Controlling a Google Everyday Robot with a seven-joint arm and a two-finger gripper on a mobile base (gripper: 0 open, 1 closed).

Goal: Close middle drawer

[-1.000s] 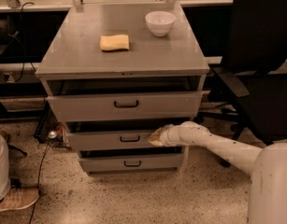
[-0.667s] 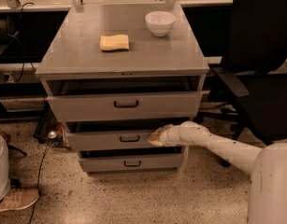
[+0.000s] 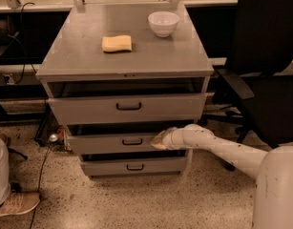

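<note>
my gripper (image 3: pixel 159 140) is resting at the front panel of the grey metal middle drawer (image 3: pixel 108 143), seemingly touching it just right of its small dark handle (image 3: pixel 132 141). i cannot tell how it is set or whether it is holding anything. the drawer is standing partly out, with its front running left to right, so my push is needing to go straight back into the grey cabinet (image 3: pixel 151 56). i am counting three drawers, one yellow sponge (image 3: pixel 117 43) and one white bowl (image 3: pixel 163 23).

This looks like a lab or office workroom. A grey drawer cabinet (image 3: pixel 124 56) stands on a speckled floor (image 3: pixel 136 199), with a black office chair (image 3: pixel 267 46) to its right, a long bench (image 3: pixel 41 6) behind it and a cable (image 3: pixel 43 168) trailing to its left. The gripper (image 3: pixel 159 140) is at the front of the cabinet's middle drawer (image 3: pixel 108 142).
</note>
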